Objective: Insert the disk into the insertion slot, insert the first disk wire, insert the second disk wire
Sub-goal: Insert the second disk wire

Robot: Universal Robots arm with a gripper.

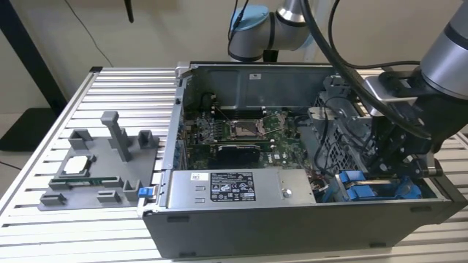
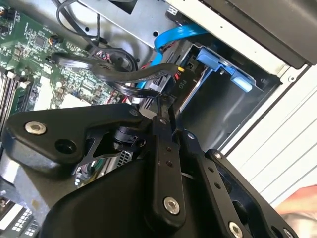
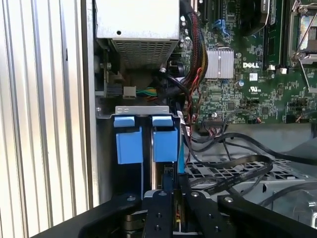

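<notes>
An open computer case [image 1: 241, 230] lies on a slatted desk [image 1: 87, 230]. The robot arm [image 1: 446, 55] reaches into its corner, where the insertion slot [image 3: 146, 111] shows blue tabs. The claw [image 3: 171, 198] sits at the slot's mouth, clenched on a dark cable connector [image 2: 177, 82]; whether the disk is seated cannot be told.

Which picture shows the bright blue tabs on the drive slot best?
The first wrist view: it looks straight at the two blue tabs, side by side at the insertion slot. The exterior view shows them beside the arm. The second wrist view catches a blue tab at an angle.
</notes>
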